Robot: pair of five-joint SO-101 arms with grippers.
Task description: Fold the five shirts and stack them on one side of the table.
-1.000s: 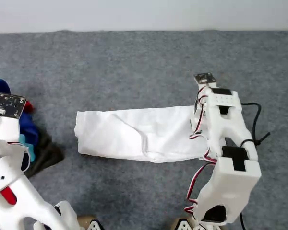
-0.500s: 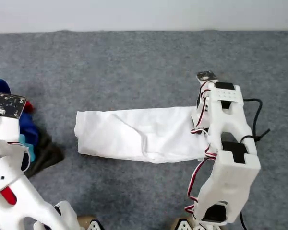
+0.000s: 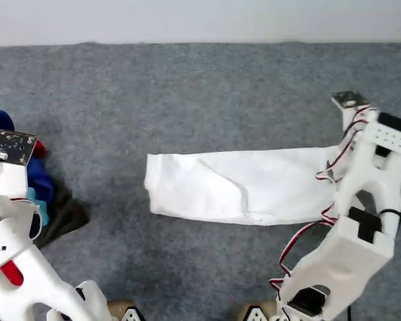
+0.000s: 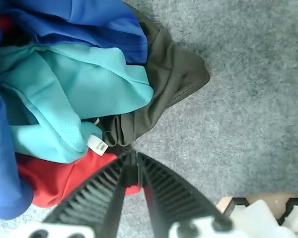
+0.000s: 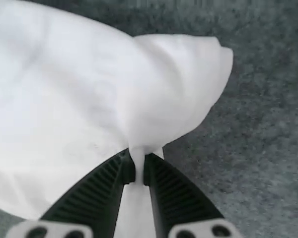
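A white shirt (image 3: pixel 240 187), folded into a long strip, lies across the grey table right of centre. My right gripper (image 5: pixel 137 166) is shut on a pinched fold at its right end, and the white shirt (image 5: pixel 89 89) spreads out beyond the fingers. The right arm (image 3: pixel 361 200) covers that end in the high view. At the table's left edge lies a pile of shirts: blue (image 4: pixel 89 20), teal (image 4: pixel 64 94), dark olive (image 4: pixel 164 84) and red (image 4: pixel 64 178). My left gripper (image 4: pixel 135 161) hangs shut just above this pile, holding nothing that I can see.
The grey carpet-like table top (image 3: pixel 187 87) stretches bare behind the white shirt and between it and the pile (image 3: pixel 53 214). The left arm (image 3: pixel 10 200) stands over the pile at the front left. A pale wall runs along the far edge.
My right gripper has pulled the white shirt to the right, so its left end now lies farther from the pile. The left arm has not moved.
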